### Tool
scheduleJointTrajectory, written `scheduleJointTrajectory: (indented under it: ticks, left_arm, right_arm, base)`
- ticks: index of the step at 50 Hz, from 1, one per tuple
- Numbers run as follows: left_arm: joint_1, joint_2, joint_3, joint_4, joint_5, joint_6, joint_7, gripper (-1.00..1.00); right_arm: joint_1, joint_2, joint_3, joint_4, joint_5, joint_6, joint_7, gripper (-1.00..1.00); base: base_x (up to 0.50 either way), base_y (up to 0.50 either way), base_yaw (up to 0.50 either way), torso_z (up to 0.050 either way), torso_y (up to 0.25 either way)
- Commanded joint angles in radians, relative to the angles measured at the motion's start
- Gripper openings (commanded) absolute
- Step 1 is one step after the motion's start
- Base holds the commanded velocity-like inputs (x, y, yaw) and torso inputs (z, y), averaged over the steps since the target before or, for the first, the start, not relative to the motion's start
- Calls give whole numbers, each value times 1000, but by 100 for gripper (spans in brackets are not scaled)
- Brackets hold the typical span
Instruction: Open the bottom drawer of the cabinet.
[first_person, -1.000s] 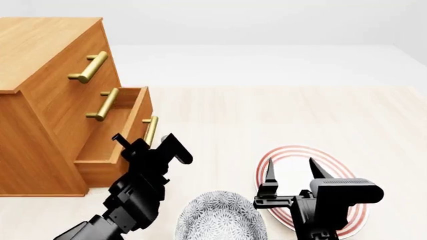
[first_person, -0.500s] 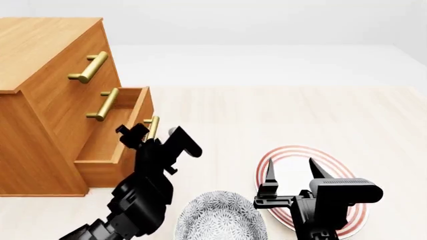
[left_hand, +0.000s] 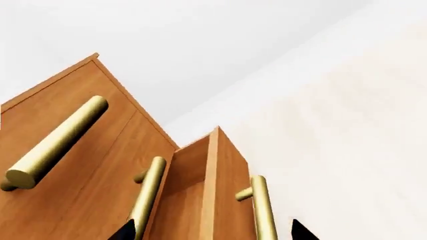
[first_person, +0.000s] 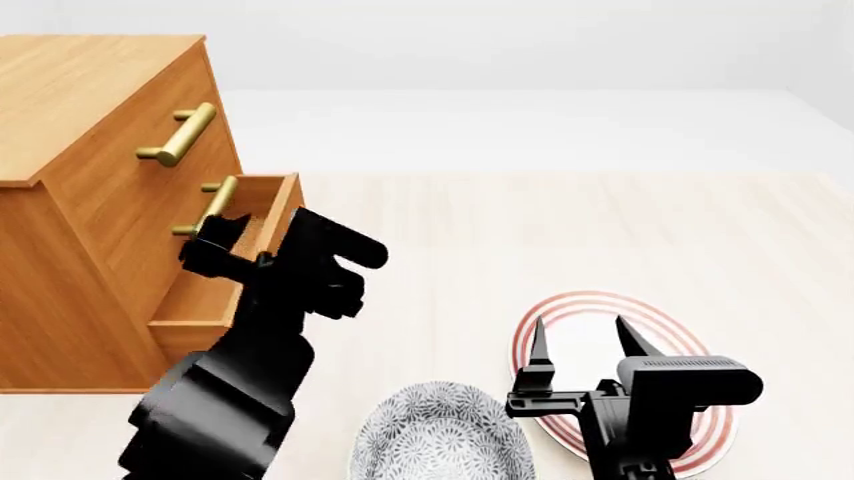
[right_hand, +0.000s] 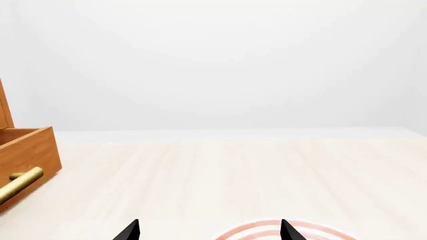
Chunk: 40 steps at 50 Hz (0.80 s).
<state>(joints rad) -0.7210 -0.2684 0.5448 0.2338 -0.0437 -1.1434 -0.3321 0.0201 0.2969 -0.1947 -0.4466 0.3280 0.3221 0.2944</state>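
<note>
A boxy orange-brown wood-grain cabinet (first_person: 94, 190) with three brass bar handles stands at the far left of a pale wooden tabletop (first_person: 561, 230). Its lowest compartment, the orange-brown wooden bottom drawer (first_person: 220, 300), is pulled partway out of the cabinet front, its open box visible from above. The black left gripper (first_person: 274, 250) hangs directly in front of that drawer's face, covering the brass handle (left_hand: 263, 210) in the head view; in the left wrist view its two fingertips stand apart, one on each side of the handle, touching nothing. Well to the right of the cabinet, the black right gripper (first_person: 581, 345) hovers with its jaws spread wide over a white round plate with red rings (first_person: 694, 420). A grey-patterned ceramic bowl (first_person: 441, 435) sits just beside the plate, on the side nearer the cabinet.
</note>
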Motion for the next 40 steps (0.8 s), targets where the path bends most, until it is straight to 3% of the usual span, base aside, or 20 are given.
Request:
scheduleJointTrajectory:
  ticks: [1,11,27,40]
  left_arm:
    - [40,51,-262,11,-140,-46,66,100]
    - [14,67,-316,-153,-164,-91,74,100]
    - [-49,56,-286,-364,-105,-2,33,100]
    - [-172,60,-313,-526,-200,-68,169,100]
  right_arm:
    - [1,3,-3,2,4,-3,3,100]
    - [2,6,-6,-3,5,-2,8,100]
    - [7,12,-11,-5,10,3,15,100]
    - [8,13,-21,2,10,0,17,100]
  base:
    - [0,0,0,0,0]
    - [0,0,0,0,0]
    - [0,0,0,0,0]
    - [0,0,0,0,0]
